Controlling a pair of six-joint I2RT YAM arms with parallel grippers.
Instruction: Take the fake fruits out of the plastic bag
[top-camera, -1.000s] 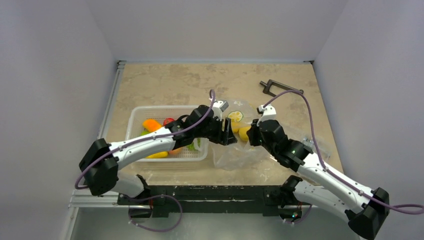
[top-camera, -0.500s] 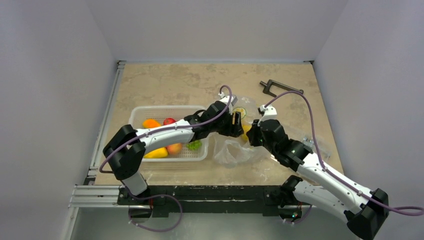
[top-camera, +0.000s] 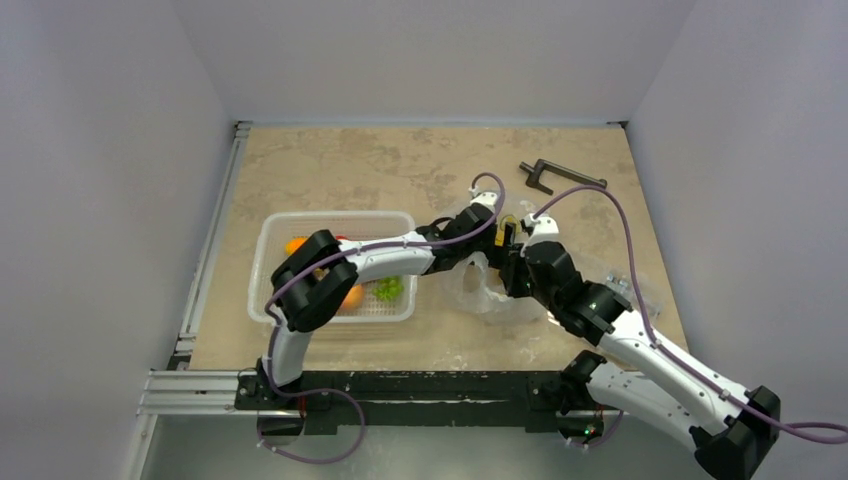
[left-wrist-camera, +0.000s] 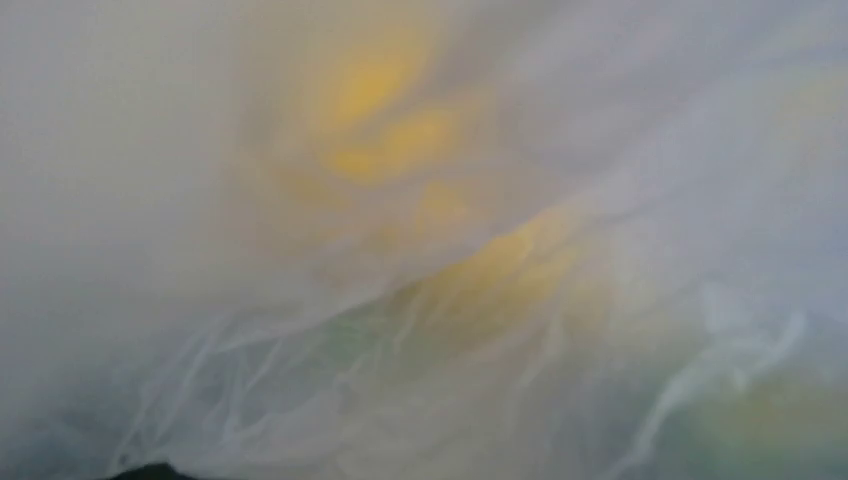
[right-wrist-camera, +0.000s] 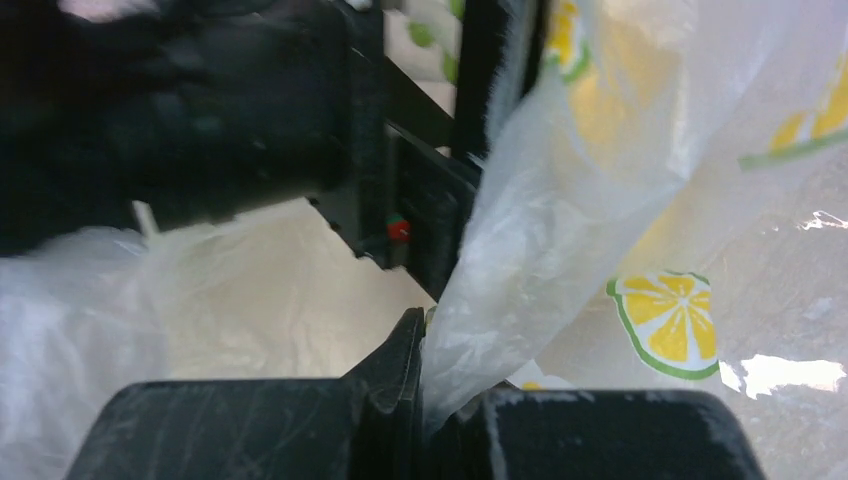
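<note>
L arm (top-camera: 385, 262) & R arm (top-camera: 650, 352): white link shells, black joint housings, purple cables (top-camera: 810, 427); R gripper (right-wrist-camera: 430, 380) fingers matte black, scuffed

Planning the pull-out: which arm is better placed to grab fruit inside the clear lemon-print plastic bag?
Left. The left fingers are at the clear lemon-print plastic bag, whose film fills its wrist view; the right fingers are shut on the bag's film, holding it.

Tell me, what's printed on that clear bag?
Yellow lemon slices rimmed green on the bag; clearest in right wrist view.
</note>
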